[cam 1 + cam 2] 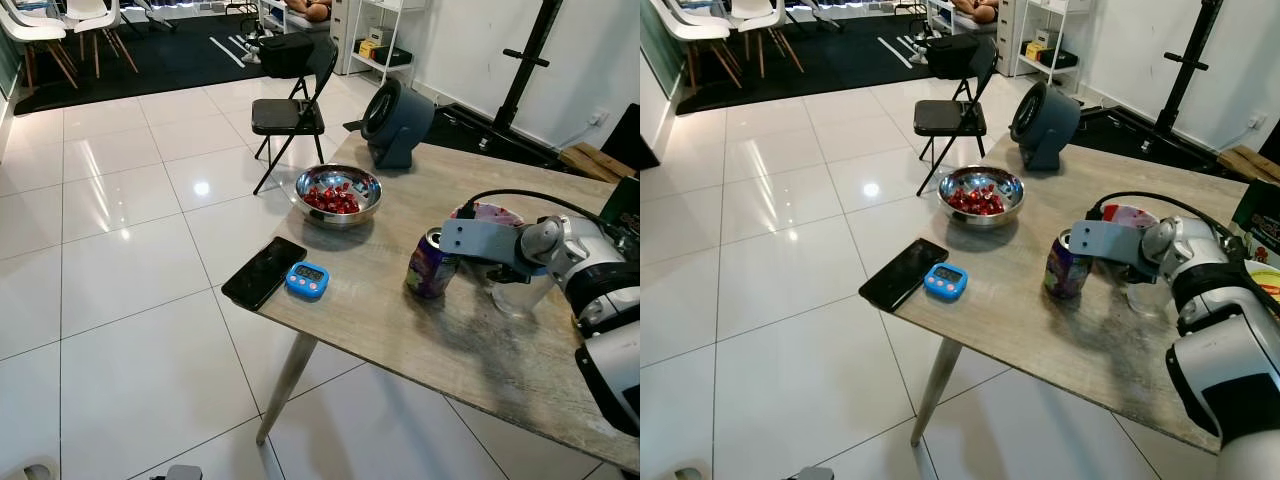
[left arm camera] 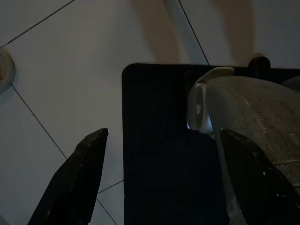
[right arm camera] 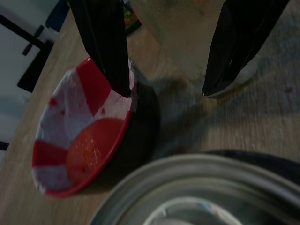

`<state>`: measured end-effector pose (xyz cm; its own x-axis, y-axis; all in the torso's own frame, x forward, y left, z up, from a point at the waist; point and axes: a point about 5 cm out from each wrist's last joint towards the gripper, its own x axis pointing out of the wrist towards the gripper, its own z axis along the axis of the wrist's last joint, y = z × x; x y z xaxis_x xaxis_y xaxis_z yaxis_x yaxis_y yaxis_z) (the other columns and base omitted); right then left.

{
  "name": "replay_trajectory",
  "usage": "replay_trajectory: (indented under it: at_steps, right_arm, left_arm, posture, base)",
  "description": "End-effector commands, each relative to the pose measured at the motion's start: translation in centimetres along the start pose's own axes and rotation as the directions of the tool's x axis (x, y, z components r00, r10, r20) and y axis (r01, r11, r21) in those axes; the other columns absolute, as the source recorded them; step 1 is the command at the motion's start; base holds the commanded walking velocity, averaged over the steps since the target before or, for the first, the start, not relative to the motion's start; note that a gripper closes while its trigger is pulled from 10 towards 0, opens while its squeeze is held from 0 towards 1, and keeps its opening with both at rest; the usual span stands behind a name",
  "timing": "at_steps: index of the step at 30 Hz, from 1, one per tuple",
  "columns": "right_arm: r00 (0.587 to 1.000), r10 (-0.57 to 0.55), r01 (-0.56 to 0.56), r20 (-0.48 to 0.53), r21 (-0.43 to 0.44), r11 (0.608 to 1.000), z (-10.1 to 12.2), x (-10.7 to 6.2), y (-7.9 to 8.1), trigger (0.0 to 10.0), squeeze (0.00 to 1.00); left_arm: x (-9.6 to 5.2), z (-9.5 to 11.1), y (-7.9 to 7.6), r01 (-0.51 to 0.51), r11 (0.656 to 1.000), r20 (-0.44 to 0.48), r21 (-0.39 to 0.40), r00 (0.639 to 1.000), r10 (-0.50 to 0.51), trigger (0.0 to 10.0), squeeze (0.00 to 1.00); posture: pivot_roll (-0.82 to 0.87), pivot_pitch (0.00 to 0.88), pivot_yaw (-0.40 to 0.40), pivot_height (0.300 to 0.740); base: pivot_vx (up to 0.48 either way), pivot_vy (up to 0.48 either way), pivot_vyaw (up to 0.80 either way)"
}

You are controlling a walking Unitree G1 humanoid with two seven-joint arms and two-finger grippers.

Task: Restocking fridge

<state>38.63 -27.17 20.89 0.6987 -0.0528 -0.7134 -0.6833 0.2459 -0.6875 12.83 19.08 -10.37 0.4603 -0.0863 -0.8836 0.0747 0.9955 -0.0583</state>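
We are looking down at a wood-grain table with a tapered leg, standing on glossy white tiles. Our right gripper is reaching over the tabletop, its two black fingers spread wide on either side of a clear glass; they are straddling it, not pressing on it, so the jaws are released. Just beside the glass a red-and-white striped bowl is sitting, with something orange inside. A purple can, cylindrical, is standing upright on the table just in front of our wrist; its printing is too small to read. Farther left we are seeing a shiny steel bowl of small red pieces, a round grey fan, a flat black phone and a blue timer touching it, digits unreadable. A black folding chair is standing on the floor beyond.

Our left gripper is hanging idle, fingers parted, over a dark mat on the tiles.
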Motion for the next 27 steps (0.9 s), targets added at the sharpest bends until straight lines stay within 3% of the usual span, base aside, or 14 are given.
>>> replay_trajectory:
  at_steps: [1, 2, 4, 6, 10, 11, 24, 25, 26, 27]
  right_arm:
    - [0.998, 0.047, -0.047, 0.037, 0.004, 0.999, 0.5, 0.3, 0.6, 8.4, 0.0]
    - [0.997, 0.056, -0.056, 0.044, -0.001, 0.998, 0.6, 0.3, 0.7, 4.1, 0.0]
    - [0.997, 0.061, -0.061, 0.057, -0.006, 0.998, 0.9, 0.3, 0.7, 0.0, 0.0]
    - [0.996, 0.062, -0.062, 0.061, -0.007, 0.998, 0.9, 0.3, 0.7, 0.0, 0.0]
    - [0.996, 0.06, -0.059, 0.073, -0.011, 0.998, 1.2, 0.3, 0.6, 0.6, 0.0]
    - [0.996, 0.052, -0.051, 0.076, -0.011, 0.999, 1.2, 0.3, 0.5, 10.0, 0.0]
    - [0.992, 0.017, -0.017, 0.122, -0.005, 1.0, 1.7, 0.0, 0.1, 10.0, 0.0]
    - [0.991, 0.007, -0.008, 0.134, 0.002, 1.0, 1.8, 0.0, -0.1, 10.0, 0.14]
    - [0.989, -0.008, 0.006, 0.15, 0.009, 1.0, 2.0, -0.1, -0.3, 10.0, 0.84]
    - [0.988, -0.011, 0.01, 0.155, 0.011, 1.0, 2.1, -0.2, -0.3, 10.0, 0.84]
  left_arm:
    - [-0.1, -1.5, -1.0, 0.029, 1.0, -0.055, -0.008, 0.998, -0.03, 10.0, 0.0]
    - [-0.1, -1.5, -1.0, 0.029, 1.0, -0.055, -0.009, 0.998, -0.029, 10.0, 0.0]
    - [-0.1, -1.5, -1.0, 0.027, 1.0, -0.054, -0.01, 0.998, -0.028, 10.0, 0.0]
    - [-0.1, -1.5, -1.0, 0.027, 1.0, -0.054, -0.01, 0.998, -0.027, 10.0, 0.0]
    - [-0.1, -1.4, -0.9, 0.027, 1.0, -0.051, -0.008, 0.998, -0.027, 10.0, 0.0]
    - [-0.1, -1.4, -0.9, 0.028, 1.0, -0.051, -0.007, 0.998, -0.028, 10.0, 0.0]
    - [-0.1, -1.4, -0.8, 0.03, 1.0, -0.055, 0.008, 0.998, -0.029, 10.0, 0.0]
    - [-0.1, -1.4, -0.8, 0.03, 1.0, -0.055, 0.009, 0.998, -0.029, 10.0, 0.0]
    - [-0.1, -1.4, -0.8, 0.031, 0.999, -0.054, 0.01, 0.998, -0.03, 10.0, 0.0]
    - [-0.1, -1.3, -0.8, 0.031, 0.999, -0.053, 0.01, 0.998, -0.031, 10.0, 0.0]
  posture:
    - [0.0, 0.098, -0.03, 0.74]
    - [0.0, 0.098, -0.03, 0.74]
    - [0.0, 0.097, -0.031, 0.74]
    - [0.0, 0.097, -0.031, 0.74]
    - [-0.01, 0.096, -0.03, 0.74]
    - [-0.01, 0.096, -0.03, 0.74]
    - [-0.01, 0.088, -0.022, 0.74]
    - [-0.01, 0.09, -0.022, 0.74]
    - [-0.01, 0.093, -0.023, 0.74]
    - [-0.01, 0.094, -0.023, 0.74]
  base:
    - [0.0, 0.0, 0.0]
    - [0.0, 0.0, 0.0]
    - [0.0, 0.0, 0.0]
    - [0.0, 0.0, 0.0]
    - [0.0, 0.0, 0.0]
    - [0.0, 0.0, 0.0]
    - [0.0, 0.0, 0.0]
    - [0.0, 0.0, 0.0]
    - [0.0, 0.0, 0.0]
    - [0.0, 0.0, 0.0]
